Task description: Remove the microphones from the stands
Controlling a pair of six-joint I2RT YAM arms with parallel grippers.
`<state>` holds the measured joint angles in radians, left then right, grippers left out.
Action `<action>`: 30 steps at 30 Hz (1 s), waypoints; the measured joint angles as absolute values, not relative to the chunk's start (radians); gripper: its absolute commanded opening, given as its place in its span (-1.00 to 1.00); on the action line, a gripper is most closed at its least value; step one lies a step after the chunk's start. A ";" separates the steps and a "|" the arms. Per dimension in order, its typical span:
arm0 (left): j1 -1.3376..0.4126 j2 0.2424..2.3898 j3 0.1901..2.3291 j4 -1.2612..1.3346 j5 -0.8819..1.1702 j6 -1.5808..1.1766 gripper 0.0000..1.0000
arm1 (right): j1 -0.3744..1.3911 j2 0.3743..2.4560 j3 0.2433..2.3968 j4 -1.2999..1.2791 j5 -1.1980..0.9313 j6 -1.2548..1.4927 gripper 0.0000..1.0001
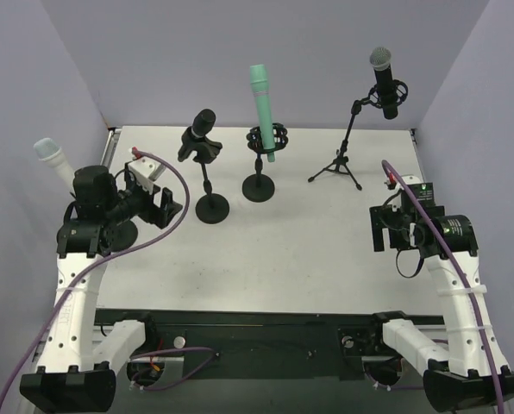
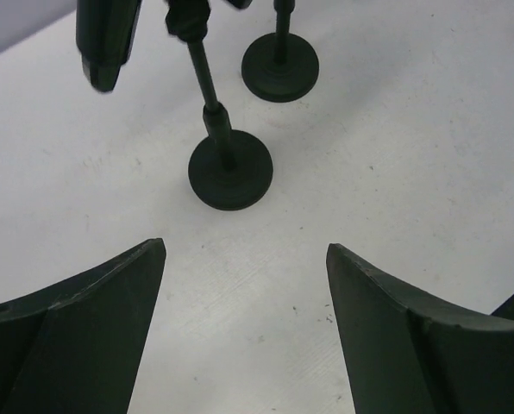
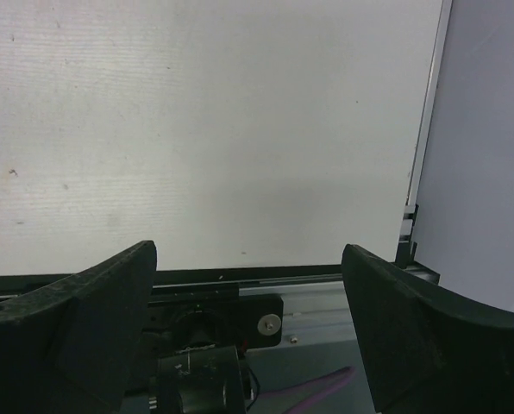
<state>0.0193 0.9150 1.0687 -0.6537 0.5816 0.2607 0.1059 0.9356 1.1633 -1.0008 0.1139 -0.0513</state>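
Black microphone (image 1: 198, 134): sits tilted in the clip of a round-base stand (image 1: 212, 207), left of centre.
Teal microphone (image 1: 263, 99): upright in the cradle of a second round stand (image 1: 259, 187), just beside the first.
Silver-headed microphone (image 1: 384, 82): clipped on the tripod stand (image 1: 343, 162), far right.
White microphone (image 1: 52, 158): far left, behind the left arm; its stand is mostly hidden.
Left gripper (image 2: 244, 250): fingers wide apart, holding nothing, facing the first stand's base, apart from it.
Right gripper (image 3: 248, 254): fingers wide apart, empty, above bare table (image 3: 197, 129).

Bright, even lighting; soft shadows; wrist views slightly blurred.
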 measured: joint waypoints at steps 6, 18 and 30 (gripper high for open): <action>-0.090 1.018 1.212 -0.651 0.583 0.447 0.74 | 0.106 0.996 1.264 -0.992 0.030 -0.105 0.67; -0.165 1.167 1.340 -0.477 0.505 0.462 0.75 | 0.298 1.188 1.674 -0.947 -0.324 -0.167 0.67; -0.165 1.349 1.389 -0.271 0.484 0.435 0.73 | 0.501 1.454 1.890 -0.821 -0.349 -0.105 0.67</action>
<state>-0.1646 1.3487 1.3891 -0.2714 0.4839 0.4351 0.5007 1.4544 1.8896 -0.8207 -0.3489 -0.1055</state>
